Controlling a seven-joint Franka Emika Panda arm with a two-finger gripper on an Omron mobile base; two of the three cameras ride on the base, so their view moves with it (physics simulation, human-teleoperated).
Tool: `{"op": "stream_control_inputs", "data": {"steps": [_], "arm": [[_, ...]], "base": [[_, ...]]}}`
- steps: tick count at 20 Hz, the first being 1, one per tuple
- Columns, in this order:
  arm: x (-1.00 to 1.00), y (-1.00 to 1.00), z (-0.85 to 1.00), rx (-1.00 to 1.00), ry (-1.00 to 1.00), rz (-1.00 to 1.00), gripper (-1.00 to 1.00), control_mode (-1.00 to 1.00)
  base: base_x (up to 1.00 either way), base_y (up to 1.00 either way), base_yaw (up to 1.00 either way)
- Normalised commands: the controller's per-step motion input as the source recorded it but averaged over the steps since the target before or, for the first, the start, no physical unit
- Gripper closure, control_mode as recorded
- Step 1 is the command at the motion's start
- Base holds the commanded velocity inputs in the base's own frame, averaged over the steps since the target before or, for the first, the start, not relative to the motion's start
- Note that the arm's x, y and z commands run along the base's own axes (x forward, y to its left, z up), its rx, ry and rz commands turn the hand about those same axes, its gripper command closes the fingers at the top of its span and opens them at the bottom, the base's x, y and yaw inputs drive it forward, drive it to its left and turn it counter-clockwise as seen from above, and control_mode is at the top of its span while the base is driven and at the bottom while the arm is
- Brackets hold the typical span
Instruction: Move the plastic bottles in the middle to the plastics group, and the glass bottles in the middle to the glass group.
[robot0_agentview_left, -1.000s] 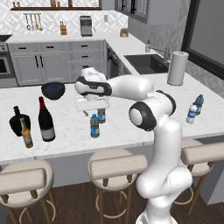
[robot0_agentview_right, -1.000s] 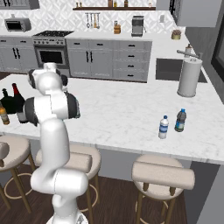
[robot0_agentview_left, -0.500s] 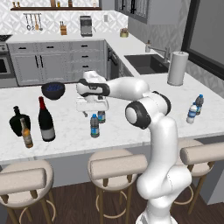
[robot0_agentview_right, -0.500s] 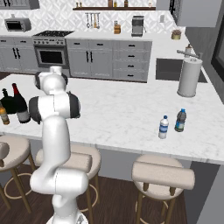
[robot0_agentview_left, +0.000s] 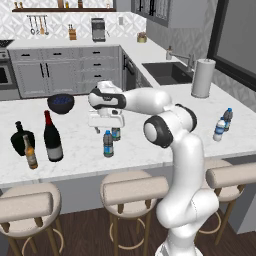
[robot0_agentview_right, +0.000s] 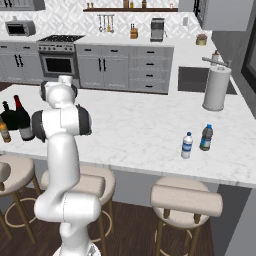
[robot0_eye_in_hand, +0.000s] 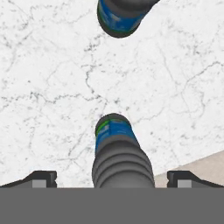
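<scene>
Between the jaws (robot0_eye_in_hand: 112, 180), seen from the hand camera, one plastic bottle (robot0_eye_in_hand: 117, 151) stands upright on the marble desk (robot0_eye_in_hand: 48, 87), its dark ribbed top nearest the lens and its blue label below. The two finger tips (robot0_eye_in_hand: 40, 178) sit wide apart at either side of it, each well clear of its body, so the jaws are spread fully and hold nothing. Straight ahead of the jaws, further across the desk, is the second plastic bottle (robot0_eye_in_hand: 122, 16), cut by the top edge of that view.

From the left base camera the jaws (robot0_agentview_left: 106, 131) hang just above the desk, over the two middle bottles: one (robot0_agentview_left: 108, 144) stands just in front of the jaws, toward the stools, and the other (robot0_agentview_left: 116, 133) sits under the hand, partly hidden by it. Well off to one side of the jaws stand the wine bottle (robot0_agentview_left: 52, 137), the squat black bottle (robot0_agentview_left: 21, 140) and the brown beer bottle (robot0_agentview_left: 30, 152), close together. Well off to the other side, near the desk's far end, stands the plastics group (robot0_agentview_left: 222, 125), also seen from the right base camera (robot0_agentview_right: 195, 141). A dark bowl (robot0_agentview_left: 61, 103) rests beyond the jaws, and a paper towel roll (robot0_agentview_left: 202, 77) stands by the sink (robot0_agentview_left: 167, 72).
</scene>
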Motion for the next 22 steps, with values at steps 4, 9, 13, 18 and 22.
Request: {"op": "stream_control_inputs", "data": {"steps": [4,9,13,18,22], "arm": [[-0.20,0.00,-0.02,0.00,-0.04,-0.02,-1.00,-1.00],[-0.16,-0.02,0.00,0.00,-0.06,0.00,-1.00,-1.00],[-0.11,-0.08,0.00,0.00,-0.04,0.00,-1.00,-1.00],[-0.10,-0.14,-0.06,0.00,-0.02,0.00,-1.00,-1.00],[-0.10,-0.06,-0.03,0.00,0.00,-0.02,-1.00,-1.00]], "base": [[0.00,0.00,0.00],[0.00,0.00,0.00],[0.00,0.00,0.00],[0.00,0.00,0.00],[0.00,0.00,0.00]]}}
